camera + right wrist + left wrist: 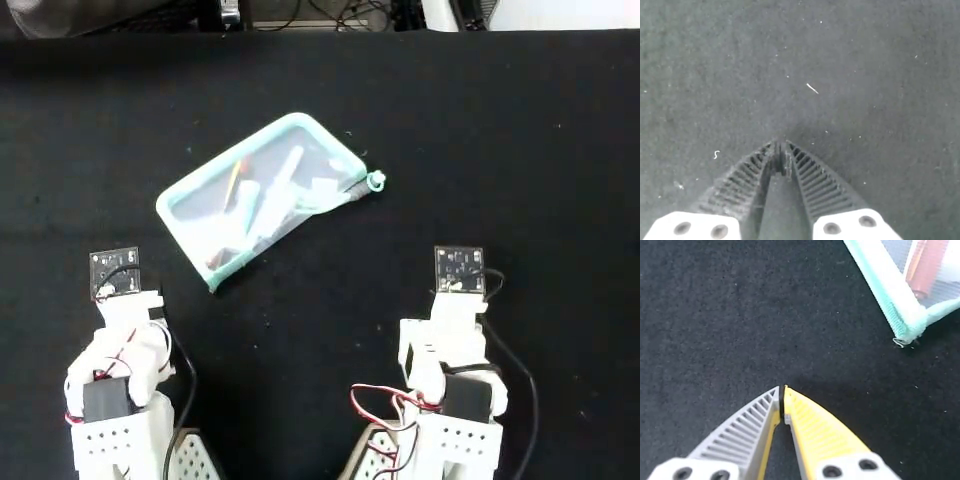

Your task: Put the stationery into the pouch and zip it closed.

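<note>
High view: the pouch (265, 200), clear-faced with teal edging, lies flat and askew on the black bench (520, 130). The stationery (272, 190) is inside the pouch; pale pen-like sticks and one orange-yellow piece show through its face. The zip pull (375, 181) sits at the pouch's corner on the right arm's side, at the end of the zip run; whether the zip is fully sealed cannot be confirmed from here. The left arm (115, 330) and the right arm (450, 340) both stand on the near side of the pouch, apart from it, and neither touches it. The left arm is the closer of the two and stands near the pouch's nearest corner. Left wrist view: the left jaws, one grey and one yellow, are closed tip to tip with nothing between them, over bare bench. The pouch's teal corner (902, 325) lies ahead of the tips and off to one side, apart from them. A pink-red item (925, 265) shows through the clear face just inside that corner. Right wrist view: the right jaws are likewise closed, tips together, gripping nothing, above bare bench. A small white fleck (812, 88) lies on the cloth ahead of the tips.
</note>
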Controlling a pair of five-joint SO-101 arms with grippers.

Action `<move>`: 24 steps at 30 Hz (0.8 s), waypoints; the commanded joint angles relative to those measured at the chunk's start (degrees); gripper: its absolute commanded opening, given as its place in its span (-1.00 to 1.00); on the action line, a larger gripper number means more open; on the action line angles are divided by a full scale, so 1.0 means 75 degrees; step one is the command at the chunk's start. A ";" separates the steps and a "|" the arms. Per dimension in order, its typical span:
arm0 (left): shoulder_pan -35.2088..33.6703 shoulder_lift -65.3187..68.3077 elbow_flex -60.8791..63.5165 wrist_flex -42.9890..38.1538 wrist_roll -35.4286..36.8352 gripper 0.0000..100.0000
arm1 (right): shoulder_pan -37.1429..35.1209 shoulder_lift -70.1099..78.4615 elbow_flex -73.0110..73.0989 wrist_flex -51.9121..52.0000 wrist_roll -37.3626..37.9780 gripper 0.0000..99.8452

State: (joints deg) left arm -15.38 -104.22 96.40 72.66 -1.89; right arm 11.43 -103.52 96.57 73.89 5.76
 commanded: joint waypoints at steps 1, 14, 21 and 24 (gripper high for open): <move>0.0076 -0.0023 0.0123 0.0047 0.0023 -0.94 | 0.0070 -0.0557 -0.0006 0.0012 -0.0047 -0.97; 0.0064 -0.0023 0.0123 0.0047 0.0023 -0.94 | 0.0070 -0.0557 -0.0006 0.0012 -0.0047 -0.97; 0.0053 -0.0023 0.0123 0.0047 0.0023 -0.94 | 0.0070 -0.0557 -0.0006 0.0012 -0.0047 -0.97; 0.0053 -0.0023 0.0123 0.0047 0.0023 -0.94 | 0.0070 -0.0557 -0.0006 0.0012 -0.0047 -0.97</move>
State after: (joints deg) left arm -15.38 -104.22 96.40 72.66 -1.89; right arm 11.43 -103.52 96.57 73.89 5.76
